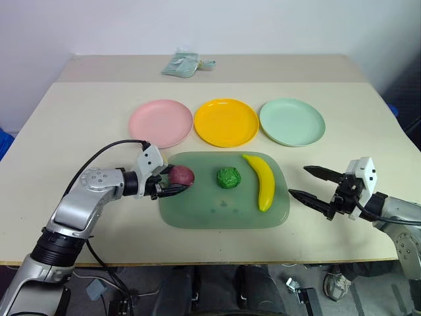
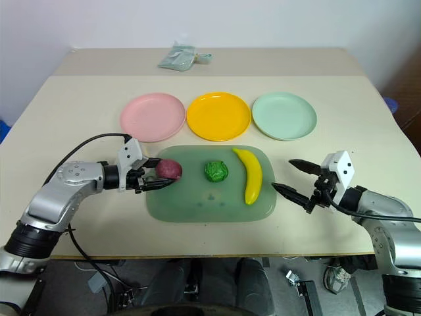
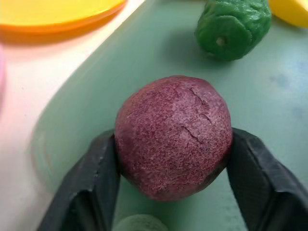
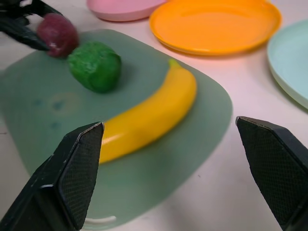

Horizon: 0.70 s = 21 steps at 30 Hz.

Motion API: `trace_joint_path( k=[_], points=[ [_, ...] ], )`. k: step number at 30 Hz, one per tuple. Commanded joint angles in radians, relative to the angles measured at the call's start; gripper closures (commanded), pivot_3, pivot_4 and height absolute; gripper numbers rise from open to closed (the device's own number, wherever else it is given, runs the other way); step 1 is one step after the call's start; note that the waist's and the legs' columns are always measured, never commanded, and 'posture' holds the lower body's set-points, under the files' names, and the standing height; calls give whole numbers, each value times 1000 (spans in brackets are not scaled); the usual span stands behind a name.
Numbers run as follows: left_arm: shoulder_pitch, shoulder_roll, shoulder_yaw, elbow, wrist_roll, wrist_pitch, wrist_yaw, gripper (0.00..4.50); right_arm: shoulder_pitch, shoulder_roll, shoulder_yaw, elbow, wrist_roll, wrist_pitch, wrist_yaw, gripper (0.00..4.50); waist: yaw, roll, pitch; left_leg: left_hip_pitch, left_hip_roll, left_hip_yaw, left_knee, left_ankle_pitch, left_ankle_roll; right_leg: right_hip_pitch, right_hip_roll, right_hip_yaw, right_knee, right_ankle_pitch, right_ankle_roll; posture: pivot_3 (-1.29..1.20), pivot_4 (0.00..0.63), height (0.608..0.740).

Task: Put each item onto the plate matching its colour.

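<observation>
On the translucent green cutting board (image 1: 197,209), near its left edge, the purple-red ball (image 1: 182,175) sits clamped between the two black fingers of the left gripper (image 1: 172,187); the left wrist view shows a pad pressed to each flank. I cannot tell whether the ball has left the board surface.

Key relation: the pale pink plate (image 1: 160,122) lies beyond the ball, across the board's far edge and slightly toward the robot's left, with a strip of bare table (image 1: 79,125) between. The left arm is the nearer one. Judgement: the next move needs a lift, then a carry forward and a little left.

Right gripper (image 1: 314,186): jaws spread wide, holding nothing, hovering just off the board's right edge. The yellow banana (image 1: 262,180) lies nearest it, long axis running away from the robot toward the bright yellow plate (image 1: 225,122), stem end farthest.

Bumpy green ball (image 1: 228,177) rests mid-board, between the other two items; the mint green plate (image 1: 291,122) is far right in the row. All three plates are bare.
</observation>
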Motion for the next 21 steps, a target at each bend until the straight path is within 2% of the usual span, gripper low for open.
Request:
trace_joint_path(
  k=[1,7,14,18,21],
  points=[
    [-26,-52,102,20,-17,-55,70,1959,0,8,14,-77,21,20,-22,0,1,0,0,0,0,0,0,0,0,0,0,0,0,0,0,0,150,740],
    [-239,-190,201,302,96,-62,408,1959,-63,38,103,-220,59,108,-90,0,3,-1,0,-1,0,-2,3,0,0,1,0,-1,2,0,0,0,150,740],
    [-467,-277,221,667,160,-71,575,1959,-183,102,262,-297,18,161,-194,0,2,-3,1,-1,-1,-1,3,0,0,0,0,-2,2,0,1,0,150,740],
    [-529,-290,228,768,162,-106,577,66,-201,115,271,-305,6,172,-237,0,0,-4,1,-2,-2,-1,3,0,1,0,0,-2,2,0,1,0,150,740],
    [-525,-281,237,735,153,-145,558,22,-196,106,249,-313,16,181,-248,0,0,-4,2,-2,-2,-1,3,0,1,0,0,-2,3,0,1,0,150,740]
  ],
)
